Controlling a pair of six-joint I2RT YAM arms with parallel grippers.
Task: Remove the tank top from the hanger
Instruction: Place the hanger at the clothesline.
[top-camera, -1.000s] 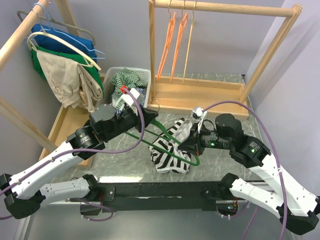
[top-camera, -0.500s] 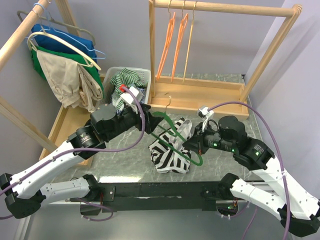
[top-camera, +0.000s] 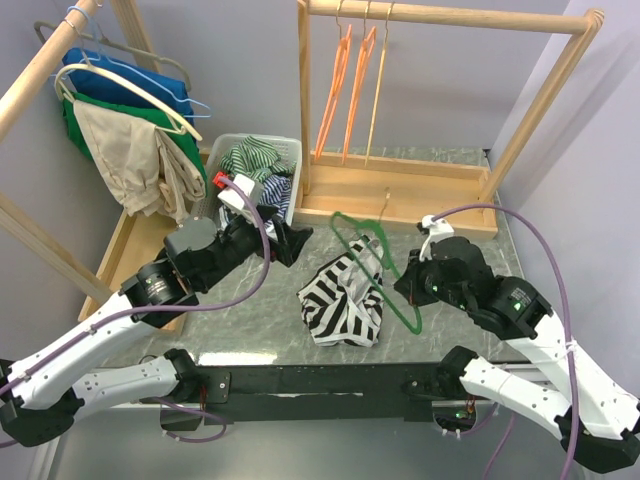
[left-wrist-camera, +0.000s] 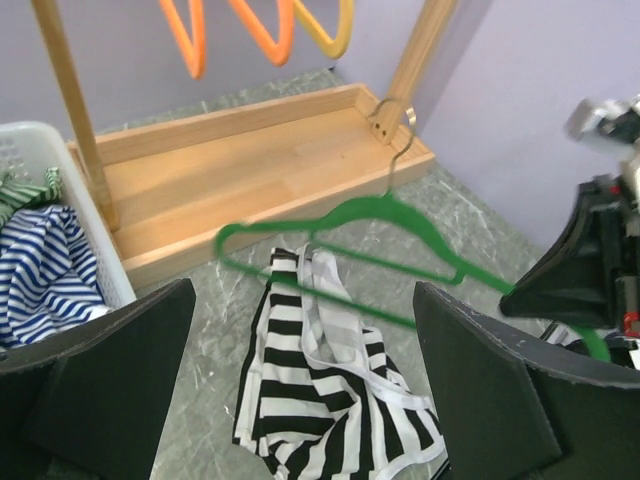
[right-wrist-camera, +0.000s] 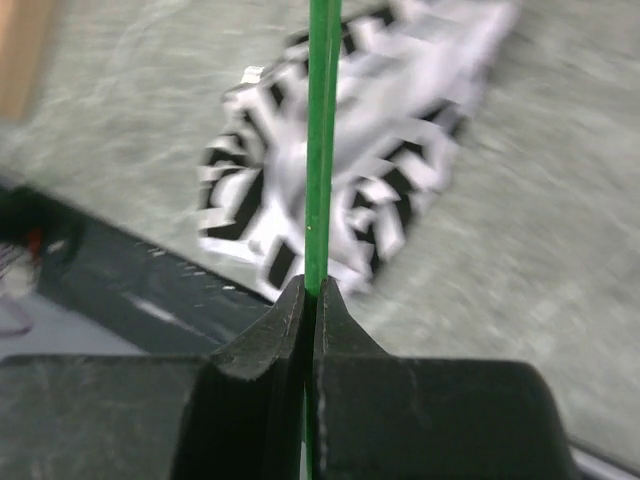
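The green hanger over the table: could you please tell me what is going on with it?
The right pincer is shut on the green hanger, holding it in the air. The striped tank top lies crumpled on the table beneath and appears to be off the hanger. The left pincer is open and holds nothing.
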